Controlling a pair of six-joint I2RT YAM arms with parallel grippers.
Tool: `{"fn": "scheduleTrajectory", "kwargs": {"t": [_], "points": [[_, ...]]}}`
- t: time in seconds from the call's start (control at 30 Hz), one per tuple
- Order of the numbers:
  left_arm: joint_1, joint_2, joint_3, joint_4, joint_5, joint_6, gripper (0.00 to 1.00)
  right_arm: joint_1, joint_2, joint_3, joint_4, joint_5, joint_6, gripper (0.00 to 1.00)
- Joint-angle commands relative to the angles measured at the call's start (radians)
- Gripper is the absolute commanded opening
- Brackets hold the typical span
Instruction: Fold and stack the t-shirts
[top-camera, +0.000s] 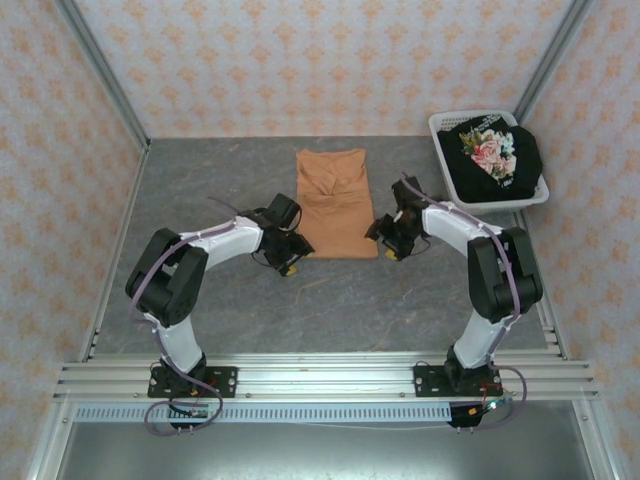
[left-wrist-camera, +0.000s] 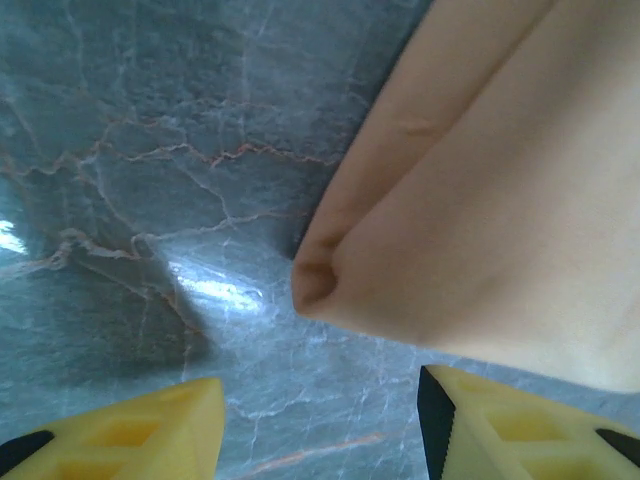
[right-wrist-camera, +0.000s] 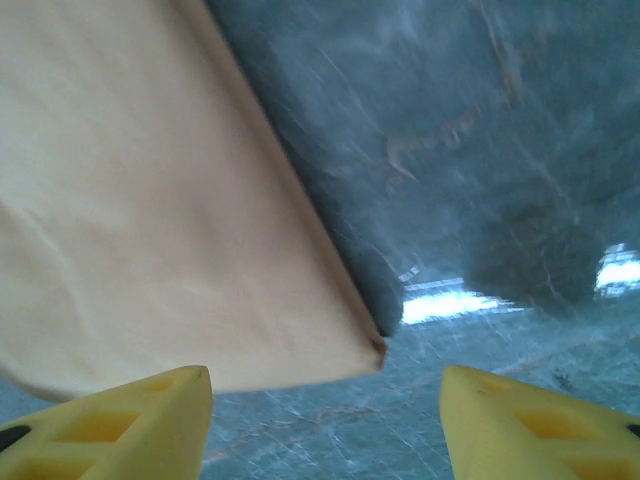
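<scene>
Two open, empty grippers, the left gripper (left-wrist-camera: 320, 430) and right gripper (right-wrist-camera: 325, 420), sit just short of the near corners of the orange shirt (top-camera: 335, 202) folded narrow on the table (top-camera: 200, 195); best to pinch all layers evenly and lift both corners together

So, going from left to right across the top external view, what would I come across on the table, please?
left gripper → orange t-shirt → right gripper → white basket, with the black t-shirt lying in it
</scene>
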Motion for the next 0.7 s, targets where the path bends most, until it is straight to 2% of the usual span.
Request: {"fn": "scheduleTrajectory", "kwargs": {"t": [0.0, 0.2, 0.3, 0.4, 0.53, 0.6, 0.67], "points": [[0.013, 0.038, 0.016, 0.053, -0.009, -0.074, 0.54, 0.009, 0.003, -0.033, 0.095, -0.044, 0.055, 0.61], [0.015, 0.102, 0.094, 0.07, -0.02, -0.052, 0.51, 0.018, 0.078, -0.022, 0.115, -0.058, 0.091, 0.56], [0.016, 0.136, 0.113, 0.09, -0.031, -0.053, 0.49, 0.02, 0.103, -0.012, 0.115, -0.044, 0.095, 0.5], [0.019, 0.155, 0.123, 0.1, -0.031, -0.055, 0.33, 0.019, 0.138, 0.02, 0.11, -0.037, 0.097, 0.37], [0.028, 0.166, 0.133, 0.082, -0.045, -0.038, 0.12, 0.02, 0.171, 0.07, 0.083, -0.022, 0.107, 0.1], [0.031, 0.159, 0.143, 0.069, -0.054, -0.024, 0.03, 0.021, 0.169, 0.091, 0.059, -0.004, 0.108, 0.01], [0.031, 0.138, 0.154, 0.05, -0.073, -0.003, 0.0, 0.021, 0.146, 0.097, 0.047, 0.013, 0.113, 0.0]]}}
